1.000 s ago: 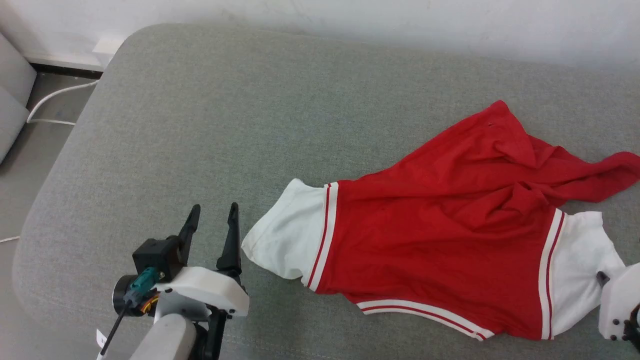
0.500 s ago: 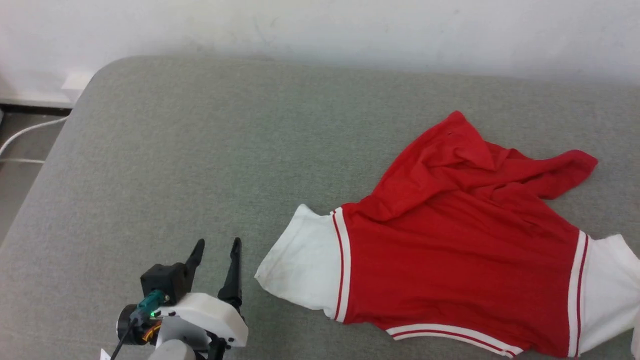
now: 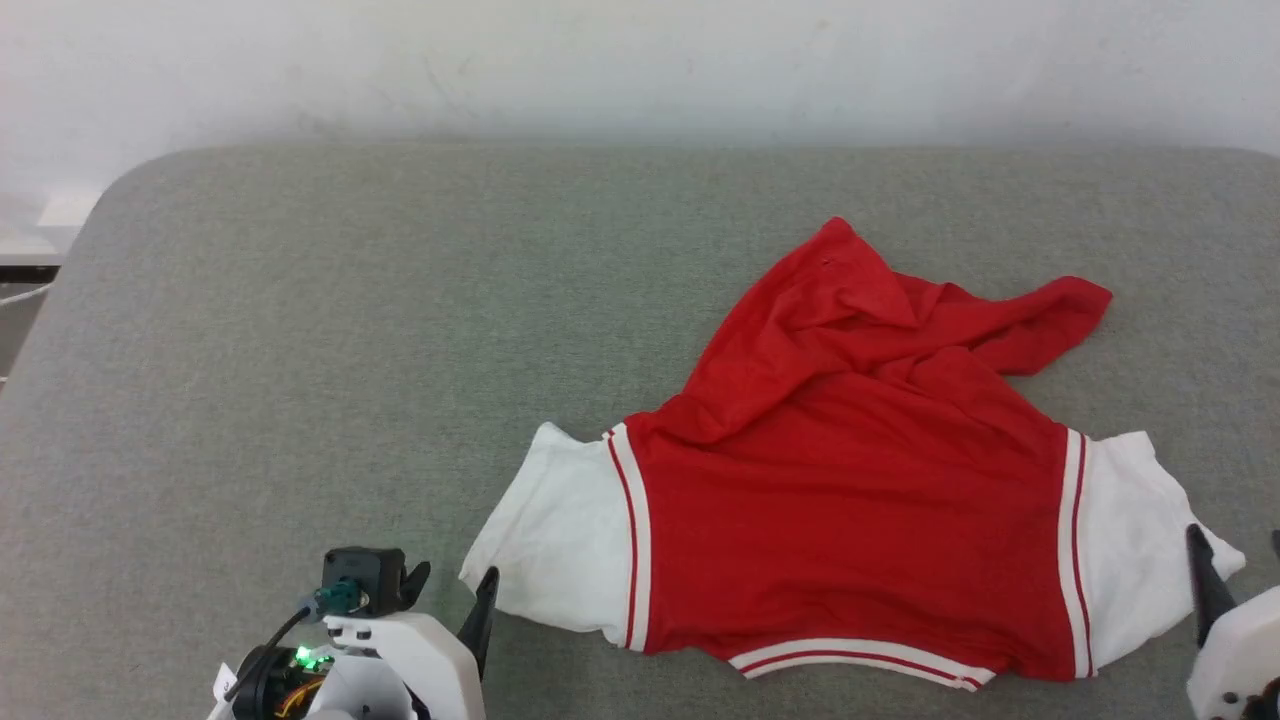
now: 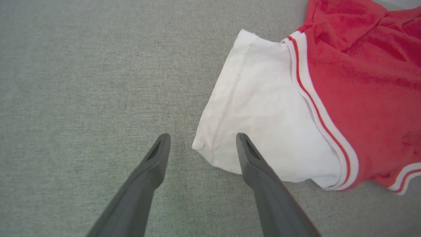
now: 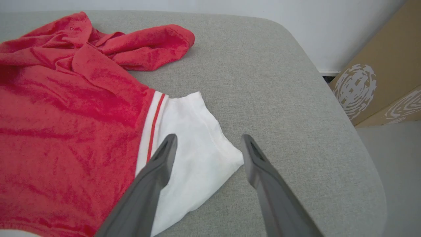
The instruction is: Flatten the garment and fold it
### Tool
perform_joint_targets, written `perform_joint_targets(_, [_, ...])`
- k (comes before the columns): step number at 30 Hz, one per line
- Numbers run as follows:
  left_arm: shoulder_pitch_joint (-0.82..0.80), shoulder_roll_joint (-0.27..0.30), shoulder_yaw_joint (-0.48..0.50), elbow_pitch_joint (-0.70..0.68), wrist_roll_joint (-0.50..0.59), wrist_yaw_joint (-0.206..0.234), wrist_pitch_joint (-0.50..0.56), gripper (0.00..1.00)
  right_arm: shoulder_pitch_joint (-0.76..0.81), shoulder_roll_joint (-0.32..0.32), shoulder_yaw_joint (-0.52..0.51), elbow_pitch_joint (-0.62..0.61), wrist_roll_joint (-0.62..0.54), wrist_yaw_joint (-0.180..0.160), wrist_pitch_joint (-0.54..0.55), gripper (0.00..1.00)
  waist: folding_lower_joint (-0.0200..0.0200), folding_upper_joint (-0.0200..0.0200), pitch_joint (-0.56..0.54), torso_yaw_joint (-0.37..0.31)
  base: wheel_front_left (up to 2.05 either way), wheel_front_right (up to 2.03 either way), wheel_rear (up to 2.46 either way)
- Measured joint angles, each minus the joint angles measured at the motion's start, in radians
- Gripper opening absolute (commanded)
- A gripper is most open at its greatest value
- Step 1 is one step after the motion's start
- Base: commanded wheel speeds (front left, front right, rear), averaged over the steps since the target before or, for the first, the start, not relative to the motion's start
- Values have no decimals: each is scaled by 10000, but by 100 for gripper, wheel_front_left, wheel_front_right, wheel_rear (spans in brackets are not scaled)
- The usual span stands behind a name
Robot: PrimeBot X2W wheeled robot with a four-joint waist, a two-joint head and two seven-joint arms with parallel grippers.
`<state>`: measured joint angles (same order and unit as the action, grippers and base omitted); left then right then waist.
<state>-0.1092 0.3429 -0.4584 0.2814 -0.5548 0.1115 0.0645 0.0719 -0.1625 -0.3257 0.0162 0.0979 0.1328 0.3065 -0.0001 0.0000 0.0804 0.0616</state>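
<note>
I have the garment lying on the right half of the grey cushion, striped collar trim toward me, both white sleeves spread out sideways. The near part of the red body lies fairly flat. The far part is rumpled into folds, with one peak pointing at the wall and a red tongue trailing off to my right.

My left gripper has its jaws wide apart and holds nothing. The outer corner of the left sleeve sits between the two fingers: one is over bare cushion, the other over the white cloth. I cannot tell whether either tip touches the fabric.

My right gripper is also spread wide and empty. One finger crosses the right sleeve, and the other is over bare cushion just beside the sleeve's corner.

Everything left of the garment is open cushion out to the rounded far-left corner, and a broad bare strip runs between the folds and the wall. On the right there is less room: past the sleeve the cushion curves down at its edge, with a cardboard box and floor beyond
</note>
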Motion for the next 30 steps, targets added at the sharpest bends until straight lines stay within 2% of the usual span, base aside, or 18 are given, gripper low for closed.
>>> perform_joint_targets(6, [-12, 203, -104, -132, 10, 176, 803, 100, 210, 487, 234, -688, 182, 0, -178, 100, 0, -1, 197, -378, 0, 0, 0])
perform_joint_targets(9, [-56, 447, -263, 117, 353, 435, 1118, 100, 209, 558, 426, -754, 203, 0, -180, 100, 0, 0, 351, -560, 0, 0, 0])
perform_joint_targets(15, [-510, 485, -251, 481, 366, 368, 1074, 100, 198, 566, 454, -757, 305, 0, -270, 100, 0, 0, 765, -835, 0, 0, 0])
perform_joint_targets(16, [-578, 477, -242, 554, 355, 297, 1011, 47, 195, 548, 468, -754, 339, 0, -297, 100, -1, 0, 832, -863, 0, 0, 0])
perform_joint_targets(17, [-630, 453, -226, 596, 314, 259, 963, 3, 195, 527, 460, -729, 337, 0, -307, 100, -1, 0, 893, -888, 0, 0, 0])
perform_joint_targets(18, [-662, 435, -198, 629, 224, 188, 894, 0, 196, 493, 456, -686, 336, 0, -311, 100, -1, 0, 944, -906, 0, 0, 0])
perform_joint_targets(22, [-859, 339, -142, 836, 8, -148, 499, 0, 198, 410, 376, -522, 334, 0, -288, 100, 2, 0, 1004, -868, 0, 0, 0])
perform_joint_targets(26, [-753, 224, 27, 878, -17, -134, -224, 0, 240, 253, 236, -303, 211, 0, -52, 100, 2, 0, 872, -728, 0, 0, 0])
perform_joint_targets(30, [-543, 305, 456, 426, -117, 132, -876, 0, 364, 113, 98, -215, 221, 0, 268, 100, 2, 0, 725, -513, 0, 0, 0])
